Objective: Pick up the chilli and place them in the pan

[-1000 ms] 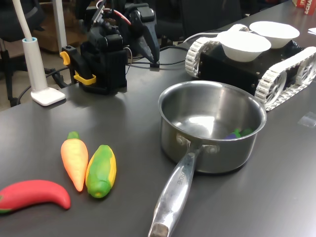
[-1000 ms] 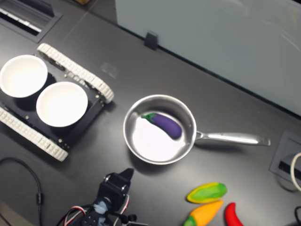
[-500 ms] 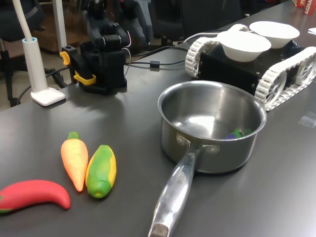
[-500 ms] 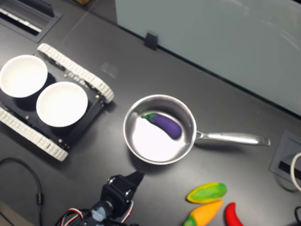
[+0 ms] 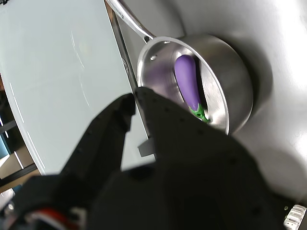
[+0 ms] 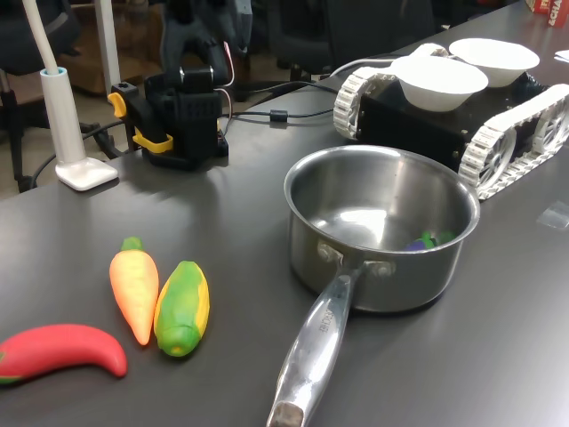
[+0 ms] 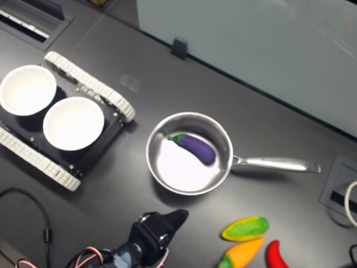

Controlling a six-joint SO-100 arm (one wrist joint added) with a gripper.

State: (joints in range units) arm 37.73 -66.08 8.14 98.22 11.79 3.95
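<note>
We see the gripper [image 7: 177, 214] raised above the table, nothing between its fingers; it is closed. The pan [image 7: 189, 153] sits just ahead of its tip. The chilli [image 7: 276, 255] lies well apart from it, beside the carrot [image 7: 243, 252].

One view low beside the pan [image 6: 382, 227], one overhead, wrist close above.

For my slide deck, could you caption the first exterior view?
Red chilli, carrot and corn lie beside the steel pan.
</note>
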